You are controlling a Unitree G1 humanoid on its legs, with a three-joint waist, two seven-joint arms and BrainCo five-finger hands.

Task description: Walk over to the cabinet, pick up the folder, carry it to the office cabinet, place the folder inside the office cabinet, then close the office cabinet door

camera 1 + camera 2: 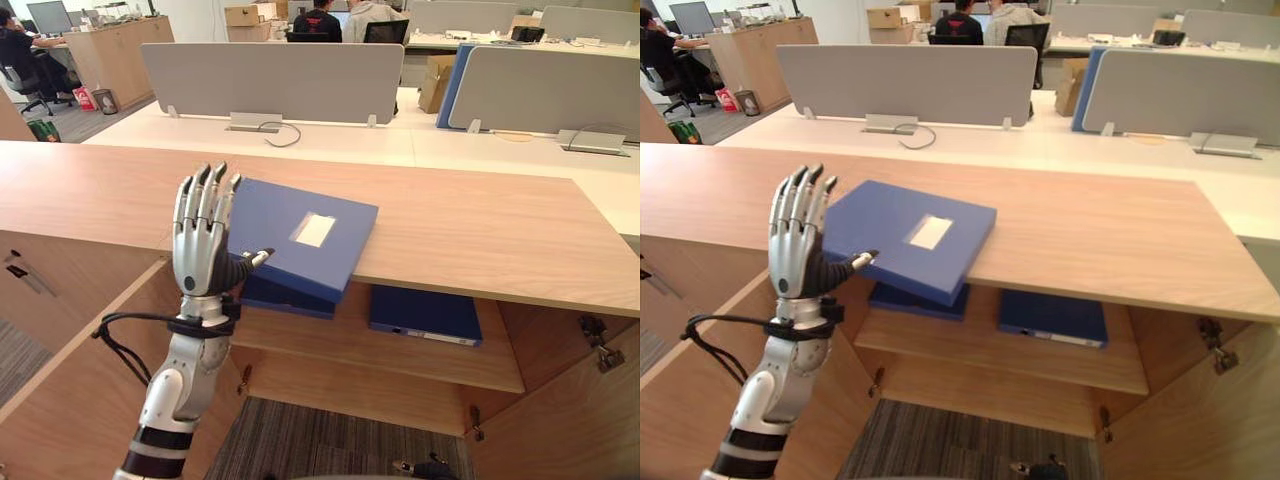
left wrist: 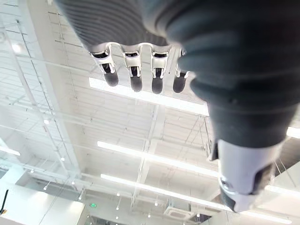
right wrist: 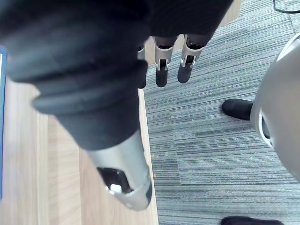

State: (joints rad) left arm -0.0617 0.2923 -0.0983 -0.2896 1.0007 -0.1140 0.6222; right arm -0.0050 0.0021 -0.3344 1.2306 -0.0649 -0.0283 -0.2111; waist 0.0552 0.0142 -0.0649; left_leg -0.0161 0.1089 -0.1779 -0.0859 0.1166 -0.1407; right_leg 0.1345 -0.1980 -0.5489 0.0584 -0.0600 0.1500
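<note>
Left eye view — left hand [image 1: 202, 255] upright, fingers straight; thumb in front of folder, not touching it — grasping nothing.

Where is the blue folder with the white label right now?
The blue folder lies flat on the cabinet top, left of centre in both eye views, its near corner overhanging the open shelf, with the robot's left hand beside its left edge.
</note>
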